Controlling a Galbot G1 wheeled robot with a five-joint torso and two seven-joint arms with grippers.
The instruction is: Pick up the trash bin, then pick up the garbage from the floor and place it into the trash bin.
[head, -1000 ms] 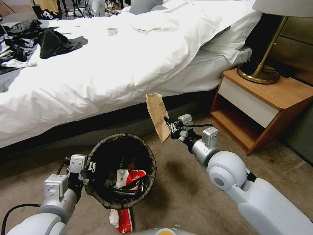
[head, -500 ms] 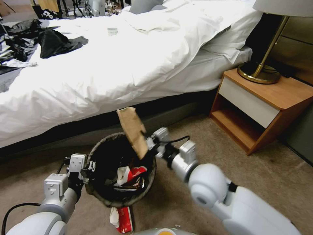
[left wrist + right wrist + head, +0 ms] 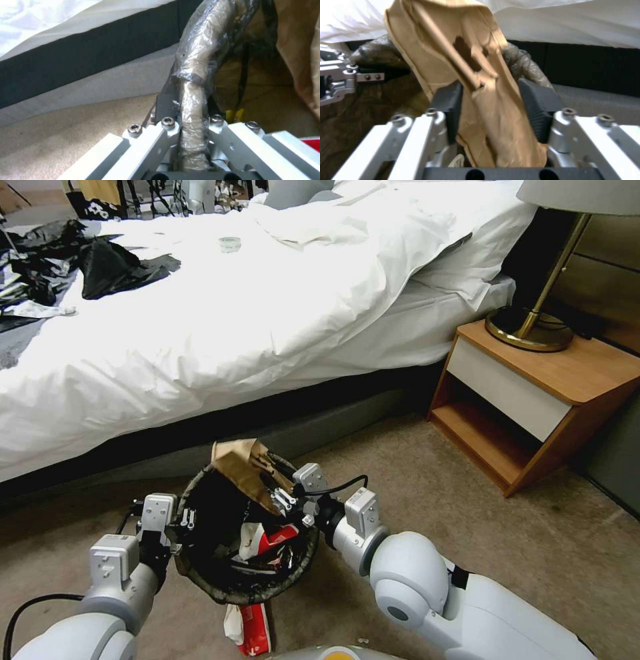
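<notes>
- Our left tool (image 3: pixel 179 521) is clamped on the left rim of the trash bin (image 3: pixel 200 573), holding it off the carpet, mouth up, so it can take drops.
- Our right tool (image 3: pixel 283 497) is over the bin's far-right rim, pads (image 3: pixel 535 112) either side of the brown paper bag (image 3: pixel 243 468); they're opening to let it go.
- Bag hangs over the bin's mouth, so a release should land it inside.
- Bin already holds a red-white carton (image 3: pixel 270 543) and dark wrappers.
- One red-white wrapper (image 3: pixel 250 628) lies on the floor just near of the bin, not yet collected.
</notes>
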